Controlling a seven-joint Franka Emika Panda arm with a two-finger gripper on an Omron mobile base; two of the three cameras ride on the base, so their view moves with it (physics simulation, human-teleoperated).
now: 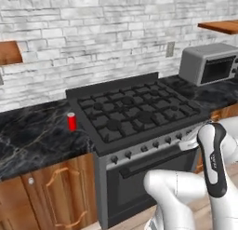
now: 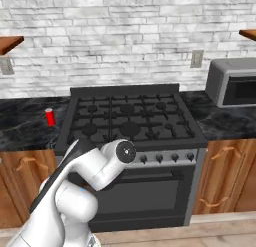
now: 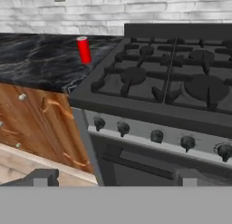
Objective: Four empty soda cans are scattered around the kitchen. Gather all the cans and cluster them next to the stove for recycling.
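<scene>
One red soda can [image 1: 71, 121] stands upright on the black marble counter [image 1: 32, 131], just left of the stove [image 1: 135, 110]. The same soda can [image 2: 50, 117] shows left of the stove [image 2: 130, 118] in the right base view. In the hand view the can [image 3: 84, 50] is at the upper left, beyond the stove's [image 3: 172, 82] front left corner. My gripper [image 3: 113, 180] hangs in front of the stove's knob row, well short of the can. Its fingertips [image 3: 43, 177] stand wide apart, open, with nothing between them.
A grey microwave [image 1: 209, 64] sits on the counter right of the stove. Wooden cabinet doors [image 3: 41, 123] run under the counter on both sides. Wooden shelves [image 1: 9, 52] hang on the white brick wall. The oven door handle [image 2: 150, 176] faces my arm.
</scene>
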